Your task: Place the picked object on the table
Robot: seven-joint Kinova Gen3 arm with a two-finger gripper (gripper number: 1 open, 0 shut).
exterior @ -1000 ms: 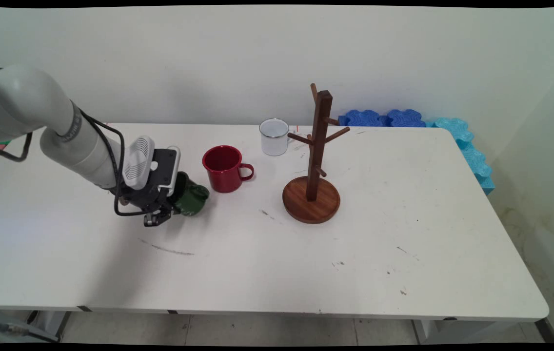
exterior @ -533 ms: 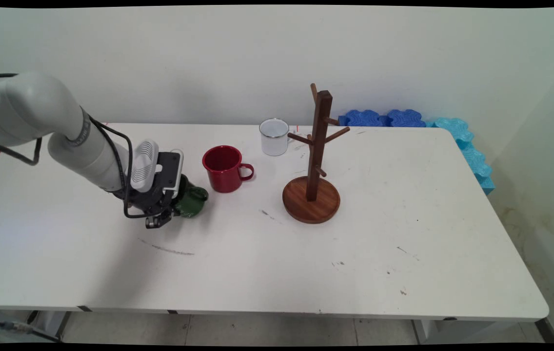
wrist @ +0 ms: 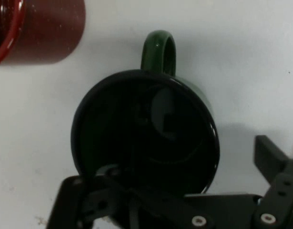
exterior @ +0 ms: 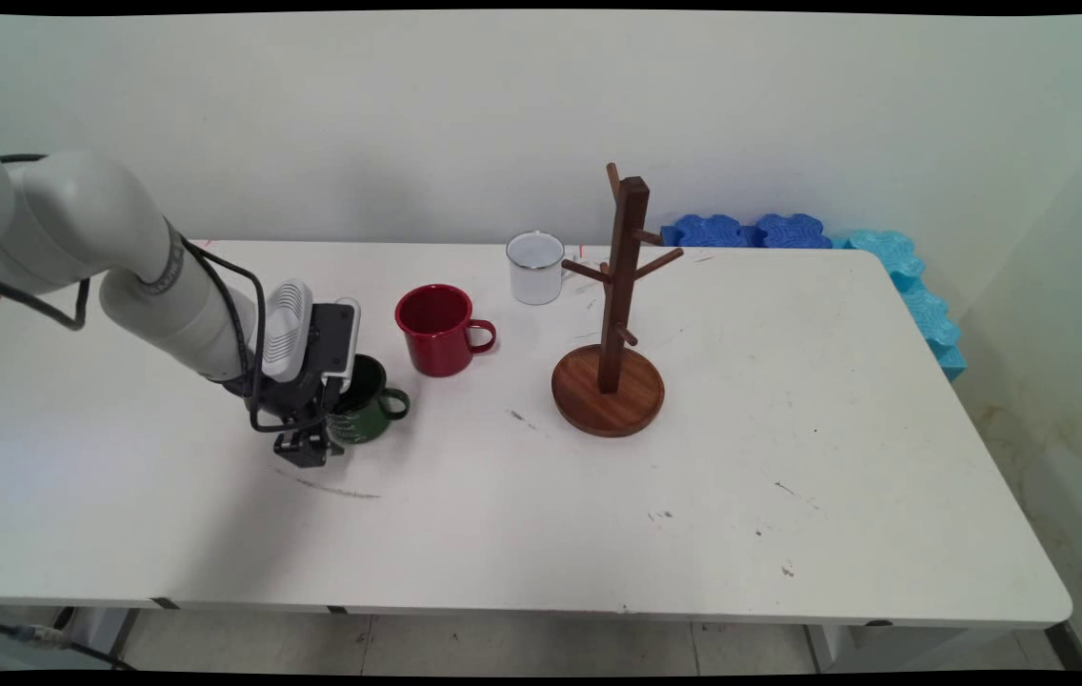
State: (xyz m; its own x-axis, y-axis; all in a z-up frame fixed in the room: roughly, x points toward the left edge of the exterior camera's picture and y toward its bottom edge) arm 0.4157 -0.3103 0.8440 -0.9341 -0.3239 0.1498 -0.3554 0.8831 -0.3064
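Hand released, straddling green mug rim.

White table, pale wall, tiled floor

No text, label, brand, number or sign can be read anywhere in either view. The green mug has white print on its side, too small to read; the red mug beside it and the white mug beyond the red one both show plain, unlettered sides. The wooden mug tree to the right of the red mug bears no marking, and the scuffs on the table form no letters.
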